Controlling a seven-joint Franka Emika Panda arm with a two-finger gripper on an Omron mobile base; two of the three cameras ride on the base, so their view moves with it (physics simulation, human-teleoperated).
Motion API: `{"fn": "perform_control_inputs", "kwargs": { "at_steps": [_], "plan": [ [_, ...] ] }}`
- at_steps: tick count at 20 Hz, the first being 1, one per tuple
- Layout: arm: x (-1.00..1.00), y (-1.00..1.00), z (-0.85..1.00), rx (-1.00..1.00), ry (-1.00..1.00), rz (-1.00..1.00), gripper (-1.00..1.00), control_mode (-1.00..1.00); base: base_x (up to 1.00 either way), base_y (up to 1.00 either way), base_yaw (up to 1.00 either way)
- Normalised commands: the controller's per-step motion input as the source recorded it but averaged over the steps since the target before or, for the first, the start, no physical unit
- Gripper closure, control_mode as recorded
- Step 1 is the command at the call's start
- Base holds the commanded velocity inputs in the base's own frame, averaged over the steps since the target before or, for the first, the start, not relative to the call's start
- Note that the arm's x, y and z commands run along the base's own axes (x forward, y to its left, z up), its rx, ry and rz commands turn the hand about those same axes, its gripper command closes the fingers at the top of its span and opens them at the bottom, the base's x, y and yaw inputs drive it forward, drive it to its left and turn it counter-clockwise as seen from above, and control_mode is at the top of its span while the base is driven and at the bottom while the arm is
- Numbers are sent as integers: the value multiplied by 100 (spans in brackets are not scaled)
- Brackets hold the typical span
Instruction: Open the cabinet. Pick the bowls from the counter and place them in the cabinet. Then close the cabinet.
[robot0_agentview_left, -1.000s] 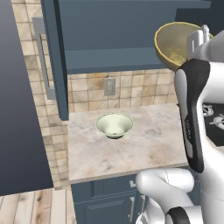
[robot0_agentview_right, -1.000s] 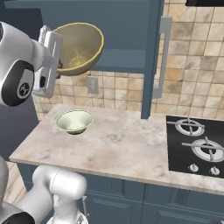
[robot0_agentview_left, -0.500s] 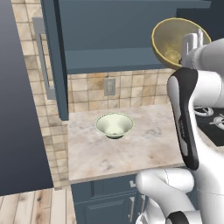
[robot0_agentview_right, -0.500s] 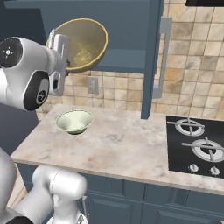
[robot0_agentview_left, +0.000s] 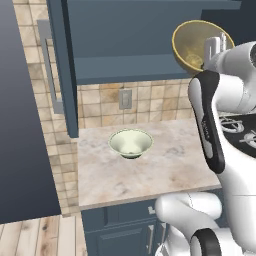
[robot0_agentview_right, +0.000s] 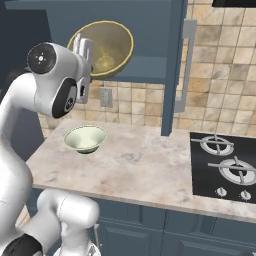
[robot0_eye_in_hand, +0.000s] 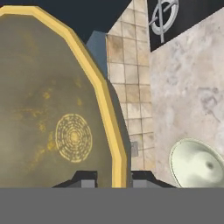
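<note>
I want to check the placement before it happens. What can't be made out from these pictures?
- Cabinet shelf: in both base views the inside is dark and the yellow bowl and arm cover part of it, so free space is unclear.
- Gripper: in the hand view only the fingertips straddling the bowl's rim show.
- Cream bowl: cut off by the hand view's right edge.
- Stovetop: cut off by the right edge in the right base view.

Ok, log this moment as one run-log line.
cabinet: open | gripper: shut on yellow bowl, raised at shelf height | cream-green bowl: on counter
</note>
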Motion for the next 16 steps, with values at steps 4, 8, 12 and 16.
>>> {"fn": "perform_control_inputs", "kwargs": {
  "at_steps": [4, 8, 12, 16],
  "plan": [
    [48, -13, 0, 0, 0, 4, 100, -100, 0, 0, 0],
    [52, -2, 0, 0, 0, 6, 100, -100, 0, 0, 0],
    [47, 0, -2, 0, 0, 7, 100, -100, 0, 0, 0],
    [35, -3, 0, 0, 0, 2, 100, -100, 0, 0, 0]
  ]
}}
